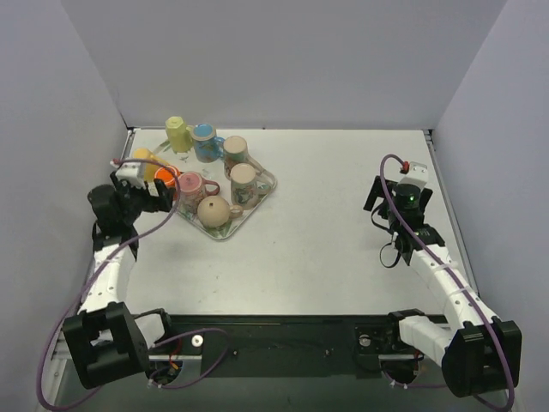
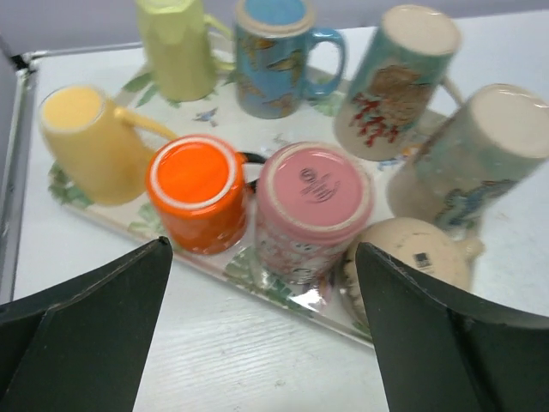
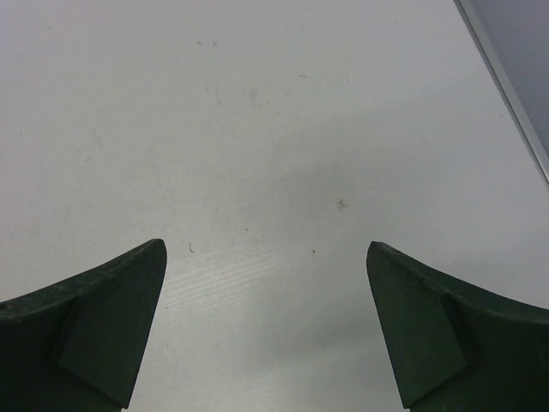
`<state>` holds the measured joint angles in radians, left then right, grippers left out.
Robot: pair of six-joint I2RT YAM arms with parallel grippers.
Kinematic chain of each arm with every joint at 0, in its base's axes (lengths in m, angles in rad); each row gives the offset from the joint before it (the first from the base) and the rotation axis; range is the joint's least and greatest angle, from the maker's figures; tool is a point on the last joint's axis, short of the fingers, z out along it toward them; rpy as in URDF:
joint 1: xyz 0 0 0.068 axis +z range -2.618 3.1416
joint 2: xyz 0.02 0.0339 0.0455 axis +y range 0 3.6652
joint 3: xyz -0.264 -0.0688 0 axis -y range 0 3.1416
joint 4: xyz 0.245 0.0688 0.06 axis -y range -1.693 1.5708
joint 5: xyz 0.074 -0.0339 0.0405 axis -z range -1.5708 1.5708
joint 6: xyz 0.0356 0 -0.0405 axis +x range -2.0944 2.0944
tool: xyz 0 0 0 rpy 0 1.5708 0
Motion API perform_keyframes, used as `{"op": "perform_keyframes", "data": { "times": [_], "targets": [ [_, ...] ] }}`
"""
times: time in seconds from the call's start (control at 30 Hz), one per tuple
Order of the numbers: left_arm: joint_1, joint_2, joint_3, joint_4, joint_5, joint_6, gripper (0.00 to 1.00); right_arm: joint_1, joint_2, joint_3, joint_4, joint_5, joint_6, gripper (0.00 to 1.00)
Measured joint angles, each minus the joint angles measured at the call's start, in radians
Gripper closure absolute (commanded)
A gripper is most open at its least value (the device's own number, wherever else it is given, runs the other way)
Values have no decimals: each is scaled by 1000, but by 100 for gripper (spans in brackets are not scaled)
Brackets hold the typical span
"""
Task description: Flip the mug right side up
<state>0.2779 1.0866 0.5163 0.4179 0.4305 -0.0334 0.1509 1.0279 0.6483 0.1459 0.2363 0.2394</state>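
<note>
Mugs crowd a leaf-patterned tray (image 2: 129, 225) at the table's far left, most standing base-up, so the left gripper (image 2: 262, 330) hovers just short of its near edge with jaws spread wide and empty, lined up on the orange mug (image 2: 196, 193) and pink mug (image 2: 310, 206). Which one the task means I cannot tell. Well apart, the right gripper (image 3: 266, 330) hangs open over the bare table (image 3: 274, 129), probably keeping clear.

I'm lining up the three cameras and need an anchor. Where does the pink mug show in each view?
Top external: pink mug upside down on the tray's left part, just right of the left gripper.
Left wrist: pink mug at centre, base up, right of the orange mug.
Right wrist: not in it, only bare table.
Shared landmark: the orange mug beside it.
</note>
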Motion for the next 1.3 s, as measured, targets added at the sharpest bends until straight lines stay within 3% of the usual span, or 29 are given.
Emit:
{"op": "perform_keyframes", "data": {
  "times": [0.13,0.2,0.33,0.47,0.67,0.83,1.13,1.3],
  "targets": [
    [-59,60,335,-433,175,200,6,2,3,15,-34,-23,0,4],
    [-206,102,492,-602,174,322,6,2,0,15,-39,-47,-4,4],
    [-486,227,645,-776,203,536,14,5,-35,6,-31,-103,-31,4],
    [-577,463,757,-919,162,722,25,9,-112,-35,-6,-136,-62,4],
    [-660,676,829,-1037,21,879,26,9,-153,-45,10,-138,-88,4],
    [-717,690,843,-1074,-68,955,28,9,-153,-47,14,-137,-94,4],
    [-710,711,850,-1081,-183,1026,28,9,-138,-47,19,-138,-95,4],
    [-703,715,847,-1069,-197,1036,33,9,-137,-47,19,-137,-95,4]
  ]
}}
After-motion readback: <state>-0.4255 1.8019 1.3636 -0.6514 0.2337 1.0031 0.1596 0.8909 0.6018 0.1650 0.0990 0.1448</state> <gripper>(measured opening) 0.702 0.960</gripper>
